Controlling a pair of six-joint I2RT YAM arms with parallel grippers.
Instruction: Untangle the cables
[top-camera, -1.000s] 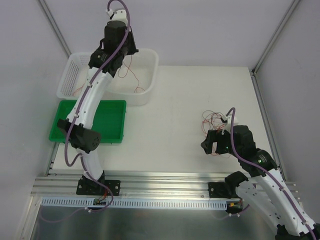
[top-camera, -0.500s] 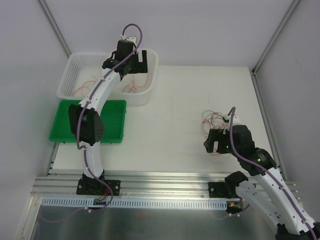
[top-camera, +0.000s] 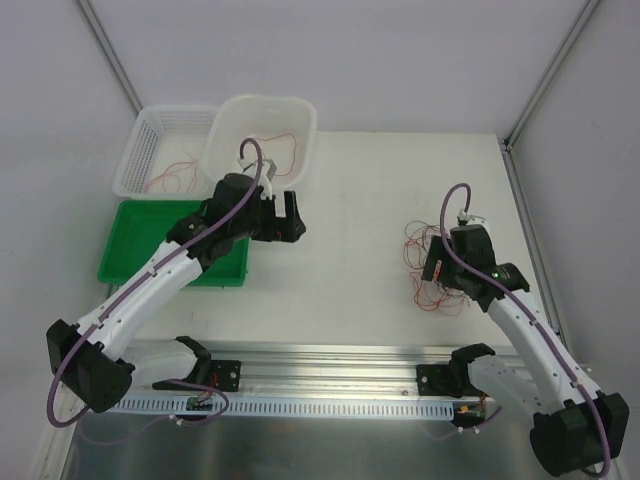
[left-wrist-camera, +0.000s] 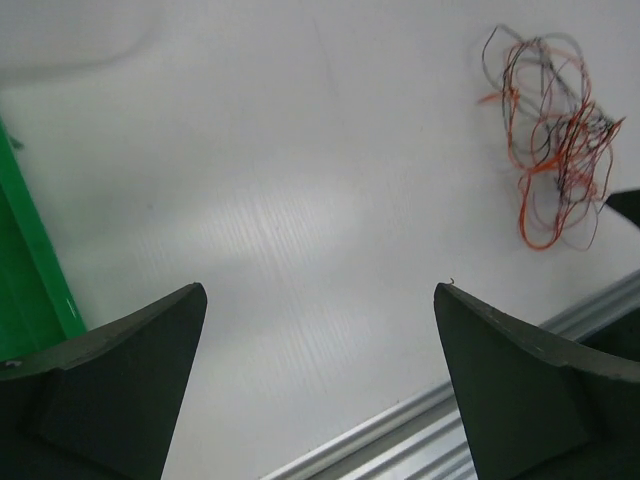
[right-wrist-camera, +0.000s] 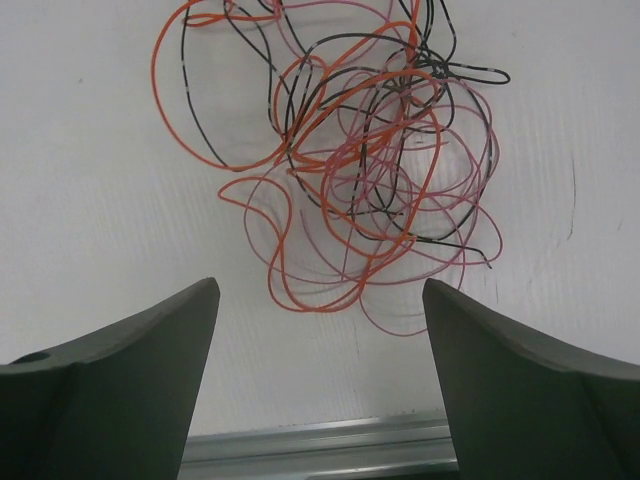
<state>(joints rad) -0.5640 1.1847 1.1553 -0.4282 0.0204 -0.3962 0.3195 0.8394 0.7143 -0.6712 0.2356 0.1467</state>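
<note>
Pale bench (top-camera: 360, 200) carries the tangled cables (top-camera: 432, 268) on its right side, just ahead of the right fingers (right-wrist-camera: 110, 400), spread wide and empty. The left fingers (left-wrist-camera: 100, 390), equally wide and empty, hover mid-bench. Closing on the knot's dense middle could pinch several wires and tighten it.

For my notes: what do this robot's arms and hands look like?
The left arm and right arm have white shells, black joints and a purple cable running along each. The left hand and right hand are black, with broad dark wedge-shaped fingers and no visible markings.
</note>
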